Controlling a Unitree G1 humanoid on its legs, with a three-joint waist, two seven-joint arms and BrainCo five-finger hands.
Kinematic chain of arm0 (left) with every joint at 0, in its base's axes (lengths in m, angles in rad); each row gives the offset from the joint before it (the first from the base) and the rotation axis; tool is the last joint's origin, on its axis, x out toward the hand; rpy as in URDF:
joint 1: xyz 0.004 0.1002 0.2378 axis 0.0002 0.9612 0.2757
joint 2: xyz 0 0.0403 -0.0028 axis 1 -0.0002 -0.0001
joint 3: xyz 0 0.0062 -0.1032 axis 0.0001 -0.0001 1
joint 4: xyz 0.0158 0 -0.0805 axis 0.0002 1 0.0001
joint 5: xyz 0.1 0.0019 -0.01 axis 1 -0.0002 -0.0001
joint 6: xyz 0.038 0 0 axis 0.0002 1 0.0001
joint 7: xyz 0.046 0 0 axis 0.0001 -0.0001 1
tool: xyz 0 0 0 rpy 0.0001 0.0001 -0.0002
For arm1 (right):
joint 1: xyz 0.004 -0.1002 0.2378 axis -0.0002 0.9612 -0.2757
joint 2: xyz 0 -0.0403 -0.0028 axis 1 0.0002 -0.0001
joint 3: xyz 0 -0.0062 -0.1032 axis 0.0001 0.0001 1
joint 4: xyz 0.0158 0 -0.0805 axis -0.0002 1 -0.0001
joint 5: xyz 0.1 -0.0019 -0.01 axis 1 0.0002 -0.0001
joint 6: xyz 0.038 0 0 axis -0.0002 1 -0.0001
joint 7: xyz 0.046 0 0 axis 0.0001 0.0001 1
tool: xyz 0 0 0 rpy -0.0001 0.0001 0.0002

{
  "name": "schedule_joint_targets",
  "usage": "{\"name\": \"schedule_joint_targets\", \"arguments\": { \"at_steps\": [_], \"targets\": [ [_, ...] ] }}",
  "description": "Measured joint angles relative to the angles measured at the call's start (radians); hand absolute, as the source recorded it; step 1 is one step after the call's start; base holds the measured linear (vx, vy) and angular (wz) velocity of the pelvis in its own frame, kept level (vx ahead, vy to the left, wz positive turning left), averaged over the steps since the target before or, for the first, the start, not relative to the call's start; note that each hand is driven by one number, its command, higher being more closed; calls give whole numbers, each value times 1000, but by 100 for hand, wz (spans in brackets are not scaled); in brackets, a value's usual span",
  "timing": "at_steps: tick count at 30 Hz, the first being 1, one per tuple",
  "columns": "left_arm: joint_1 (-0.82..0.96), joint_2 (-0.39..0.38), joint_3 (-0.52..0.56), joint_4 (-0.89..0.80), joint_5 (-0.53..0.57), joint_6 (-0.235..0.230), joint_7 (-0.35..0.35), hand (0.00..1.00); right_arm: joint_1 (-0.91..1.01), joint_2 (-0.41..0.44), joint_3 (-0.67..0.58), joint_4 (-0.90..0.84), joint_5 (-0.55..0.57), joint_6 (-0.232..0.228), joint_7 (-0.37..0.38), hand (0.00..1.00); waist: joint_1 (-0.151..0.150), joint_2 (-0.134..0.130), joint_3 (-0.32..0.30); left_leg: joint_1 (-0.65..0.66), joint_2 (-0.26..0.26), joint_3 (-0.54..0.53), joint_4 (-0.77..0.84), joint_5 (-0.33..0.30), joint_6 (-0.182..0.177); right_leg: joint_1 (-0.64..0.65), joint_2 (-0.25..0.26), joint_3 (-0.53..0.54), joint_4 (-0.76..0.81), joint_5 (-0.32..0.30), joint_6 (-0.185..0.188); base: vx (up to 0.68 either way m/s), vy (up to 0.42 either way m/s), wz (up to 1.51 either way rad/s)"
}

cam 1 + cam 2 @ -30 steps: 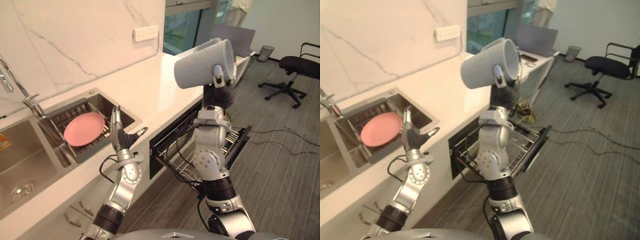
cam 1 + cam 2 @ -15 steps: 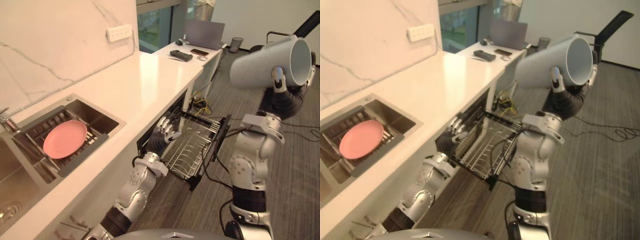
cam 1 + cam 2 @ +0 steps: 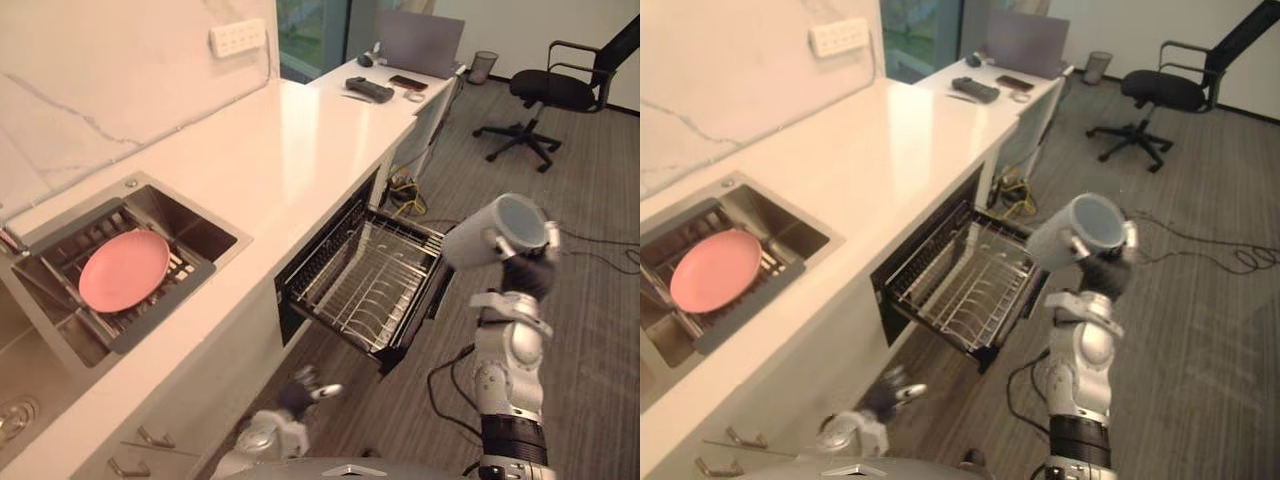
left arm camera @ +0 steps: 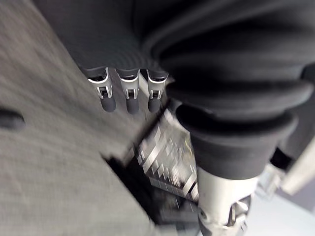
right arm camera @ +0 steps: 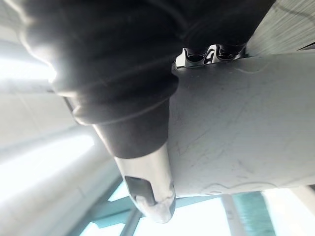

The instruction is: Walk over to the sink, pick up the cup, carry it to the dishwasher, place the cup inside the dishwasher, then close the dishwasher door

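White counter [image 3: 300,130] runs above the pulled-out dishwasher rack [image 3: 370,280]. The right robot hand [image 3: 527,272] is wrapped round the grey cup [image 3: 485,237], held on its side in the air beside the rack. The left robot hand [image 3: 300,395] hangs low, fingers relaxed, empty. The cup looks stiff, light and smooth-walled (so apt to slip); a mid-barrel grip seems safest.

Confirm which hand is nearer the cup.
Right. The right hand is curled round the grey cup, holding it up out past the pulled-out dishwasher rack. The left hand hangs low by the cabinet front, below the rack, well apart from the cup.
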Motion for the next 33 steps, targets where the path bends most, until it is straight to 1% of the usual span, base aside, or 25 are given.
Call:
{"name": "schedule_joint_targets", "arguments": {
  "at_steps": [1, 2, 3, 4, 6, 7, 9, 10, 11, 12, 13, 15, 16, 18, 19, 21, 23, 24, 26, 28, 31, 33],
  "targets": [
    [11, 25, 71, 46, 100, -29, 62, 0, -7, -8, 2, 66, -54, 28, 2, 100, 8, -4, 5, -2, -2, -7, 0, 0, 0, 4, -1, -3, 0, -2, 1, 7, 15, 21],
    [12, 29, 99, 53, 131, -43, 80, 0, -11, -16, 3, 92, -69, 37, 3, 100, 12, -7, 9, -4, -5, -12, 0, 1, 1, 5, -3, -7, 0, -1, 1, 5, 27, 18],
    [8, 38, 131, 76, 201, -66, 115, 0, -24, -34, 5, 141, -97, 53, 7, 100, 20, -7, 16, -3, -11, -17, 0, 1, 2, 8, -8, -11, 0, -1, 1, -1, 31, 19],
    [4, 47, 164, 99, 254, -73, 151, 0, -44, -51, 6, 185, -132, 71, 7, 100, 19, -6, 21, -3, -17, -26, 1, 1, 4, 15, -13, -21, 0, -1, 1, -3, 36, 18],
    [4, 41, 215, 119, 300, -84, 190, 0, -78, -86, 20, 252, -184, 89, 8, 100, 21, -3, 29, -3, -23, -29, 1, 0, 7, 17, -18, -23, 0, 0, 1, -8, 32, 9],
    [3, 42, 231, 123, 314, -84, 199, 0, -93, -99, 31, 273, -197, 100, 8, 100, 21, -3, 32, -4, -24, -30, 2, 0, 7, 17, -19, -23, 0, 0, 2, 0, 0, 0],
    [3, 46, 312, 159, 352, -73, 231, 0, -143, -151, 60, 363, -249, 135, 15, 100, 23, -1, 41, -14, -24, -38, 17, -4, 9, 17, -19, -27, 0, 0, 2, -22, 9, 4],
    [4, 50, 329, 178, 362, -68, 235, 0, -155, -164, 66, 384, -260, 146, 19, 100, 24, 1, 43, -17, -24, -45, 22, -7, 11, 16, -19, -28, 0, 0, 2, -34, 0, 14],
    [3, 50, 361, 193, 358, -54, 252, 0, -172, -192, 71, 424, -265, 158, 24, 100, 26, 4, 50, -25, -25, -57, 26, -7, 11, 17, -19, -36, 0, 1, 1, -48, 5, 14],
    [2, 54, 387, 192, 364, -49, 267, 0, -193, -206, 71, 462, -278, 171, 24, 100, 32, 6, 60, -32, -26, -61, 35, -8, 11, 16, -19, -39, 0, 2, 1, -43, 4, 16],
    [2, 58, 398, 193, 369, -47, 269, 0, -200, -210, 72, 475, -291, 174, 25, 100, 33, 8, 63, -37, -26, -64, 38, -8, 11, 15, -19, -42, 0, 3, 1, -55, 4, 13],
    [9, 74, 424, 204, 405, -29, 269, 0, -216, -228, 74, 507, -311, 193, 32, 100, 38, 15, 73, -48, -26, -77, 49, -9, 11, 17, -19, -53, 0, 3, 0, -54, -1, 14],
    [28, 81, 423, 228, 425, -2, 269, 0, -236, -242, 76, 537, -332, 205, 44, 100, 41, 19, 80, -56, -26, -85, 55, -10, 11, 13, -19, -57, 0, 4, 0, -43, 1, 7],
    [57, 80, 427, 261, 435, 19, 267, 0, -244, -265, 93, 563, -341, 215, 52, 100, 52, 21, 86, -58, -27, -86, 55, -10, 11, 12, -19, -58, 0, 5, 0, -38, 3, 6],
    [87, 80, 432, 280, 435, 33, 267, 0, -246, -276, 97, 579, -341, 227, 52, 100, 57, 20, 87, -68, -28, -95, 57, -10, 11, 7, -19, -66, 0, 5, 0, -27, 2, 14],
    [120, 72, 452, 294, 435, 44, 265, 0, -262, -295, 112, 615, -341, 236, 52, 100, 58, 20, 99, -88, -30, -113, 67, -7, 11, 1, -20, -83, 0, 5, 0, -49, -2, 23],
    [138, 61, 457, 299, 434, 45, 262, 0, -285, -304, 114, 643, -346, 249, 52, 100, 75, 25, 118, -95, -31, -116, 68, -3, 11, 0, -20, -85, 0, 7, -1, -44, 2, 12],
    [144, 57, 455, 304, 434, 45, 260, 0, -292, -303, 115, 650, -366, 256, 51, 100, 82, 30, 126, -98, -33, -124, 68, -1, 11, 0, -20, -92, 0, 7, -1, -60, -1, 22],
    [146, 46, 456, 312, 434, 40, 258, 0, -295, -303, 120, 650, -386, 256, 51, 100, 84, 36, 132, -111, -38, -144, 66, 8, 12, -3, -23, -113, 0, 7, -1, -57, -1, 26],
    [146, 44, 456, 313, 434, 33, 253, 0, -313, -303, 124, 650, -418, 256, 49, 100, 92, 40, 144, -130, -45, -152, 60, 21, 14, -14, -29, -121, 0, 13, 1, -28, 17, 15],
    [145, 45, 456, 313, 432, 18, 249, 0, -325, -303, 136, 650, -419, 256, 43, 100, 101, 38, 170, -134, -49, -159, 51, 31, 15, -16, -32, -131, 0, 16, 1, -34, 16, 11],
    [144, 46, 456, 312, 430, -1, 248, 0, -344, -300, 161, 650, -419, 255, 40, 100, 110, 32, 195, -148, -49, -166, 49, 39, 15, -26, -32, -136, 0, 18, 1, -57, 2, 9]
  ]
}}
